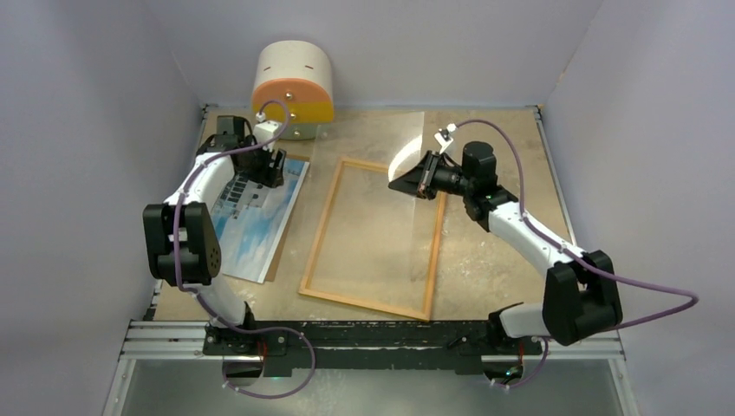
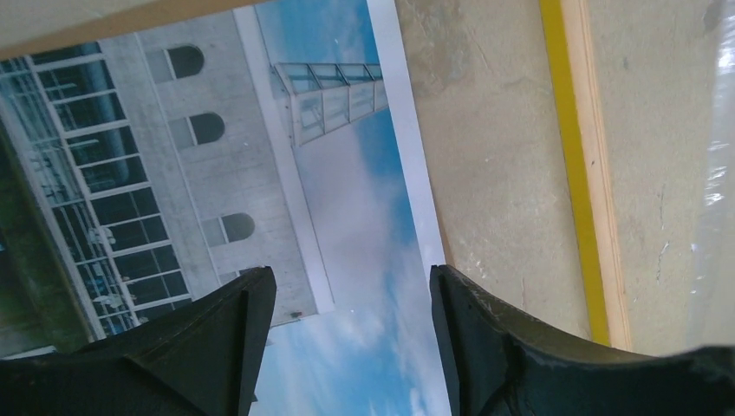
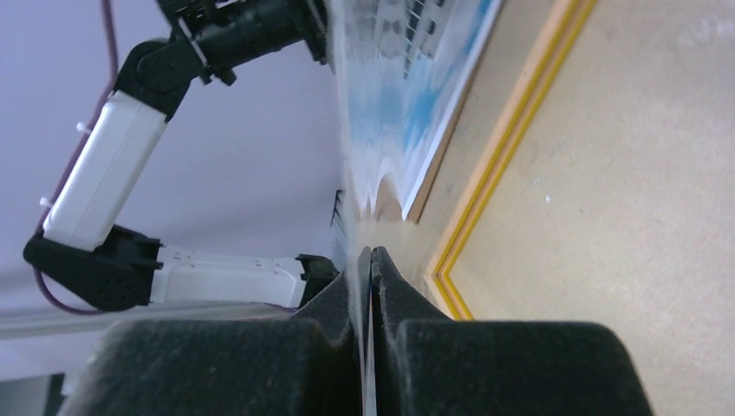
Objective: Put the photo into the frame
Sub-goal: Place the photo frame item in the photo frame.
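Photo (image 1: 256, 221) laid beside frame (image 1: 321, 230) on the bench (image 1: 494, 260).
The left fingers (image 2: 208, 347) are held wide over it (empty); a clear sheet (image 1: 412, 152) is pinched by the right fingers (image 3: 412, 299).

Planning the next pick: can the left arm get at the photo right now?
Probably yes. The left gripper hangs open right over the photo, which lies face up with nothing on it. The right gripper pinches a clear sheet near the frame, apart.

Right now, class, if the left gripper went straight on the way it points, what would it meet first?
Most likely the photo: the left gripper points down at it, jaws open, its sky and building showing between them. Height above it is unclear.
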{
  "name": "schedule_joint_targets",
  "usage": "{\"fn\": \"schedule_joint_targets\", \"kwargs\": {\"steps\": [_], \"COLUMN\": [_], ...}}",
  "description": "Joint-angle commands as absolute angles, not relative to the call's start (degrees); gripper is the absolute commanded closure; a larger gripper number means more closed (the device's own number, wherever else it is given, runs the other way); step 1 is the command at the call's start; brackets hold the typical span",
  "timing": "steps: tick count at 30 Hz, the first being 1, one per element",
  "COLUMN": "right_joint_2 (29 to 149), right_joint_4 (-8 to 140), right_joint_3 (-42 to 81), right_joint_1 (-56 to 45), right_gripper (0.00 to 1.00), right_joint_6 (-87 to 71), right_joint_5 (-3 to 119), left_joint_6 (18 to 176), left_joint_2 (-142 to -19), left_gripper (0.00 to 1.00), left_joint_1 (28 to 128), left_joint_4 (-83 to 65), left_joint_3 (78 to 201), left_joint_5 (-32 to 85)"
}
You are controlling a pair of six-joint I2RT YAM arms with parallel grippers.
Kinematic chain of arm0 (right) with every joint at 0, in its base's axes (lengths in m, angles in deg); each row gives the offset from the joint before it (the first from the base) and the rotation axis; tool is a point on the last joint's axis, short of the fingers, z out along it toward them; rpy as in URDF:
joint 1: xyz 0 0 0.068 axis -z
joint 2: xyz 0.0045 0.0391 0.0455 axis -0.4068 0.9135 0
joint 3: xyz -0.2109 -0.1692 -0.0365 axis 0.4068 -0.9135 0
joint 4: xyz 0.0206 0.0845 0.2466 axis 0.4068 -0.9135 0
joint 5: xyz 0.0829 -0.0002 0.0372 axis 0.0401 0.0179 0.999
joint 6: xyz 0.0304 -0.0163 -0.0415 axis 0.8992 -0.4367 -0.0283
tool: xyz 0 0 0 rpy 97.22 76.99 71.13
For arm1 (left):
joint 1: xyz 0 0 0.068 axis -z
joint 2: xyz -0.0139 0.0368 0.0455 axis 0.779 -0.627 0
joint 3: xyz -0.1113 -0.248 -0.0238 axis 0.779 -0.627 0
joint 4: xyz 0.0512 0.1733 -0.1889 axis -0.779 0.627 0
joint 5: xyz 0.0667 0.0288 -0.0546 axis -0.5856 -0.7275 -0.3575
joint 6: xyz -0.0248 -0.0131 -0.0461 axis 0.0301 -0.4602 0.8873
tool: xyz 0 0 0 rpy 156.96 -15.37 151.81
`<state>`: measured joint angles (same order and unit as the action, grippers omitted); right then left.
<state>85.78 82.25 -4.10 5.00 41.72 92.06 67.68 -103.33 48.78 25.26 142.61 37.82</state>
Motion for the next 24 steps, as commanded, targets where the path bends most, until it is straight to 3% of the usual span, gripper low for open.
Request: {"fn": "schedule_joint_targets", "kwargs": {"steps": [1,6,24], "right_joint_2": [88.29,90.69,92.12], "right_joint_4": [89.62,94.66,90.87], "right_joint_3": [-11.11,-17.14,-24.14], "right_joint_1": [6.05,6.52,11.95], "right_gripper": [1.00,1.00,1.00], "right_joint_6": [49.37,52.49,44.69], "right_joint_5": [91.68,91.01,90.21], "left_joint_6": [65.13,64.08,64.24], "left_joint_2": [-103.43,-103.67,-103.75], "left_gripper": [0.31,0.27,0.26], "left_joint_1": [48.96,49.29,55.39], "left_joint_4": [23.16,22.36,21.34], "left_joint_3": [139.44,135.72,132.78], "left_joint_5": [38.40,40.09,39.48]}}
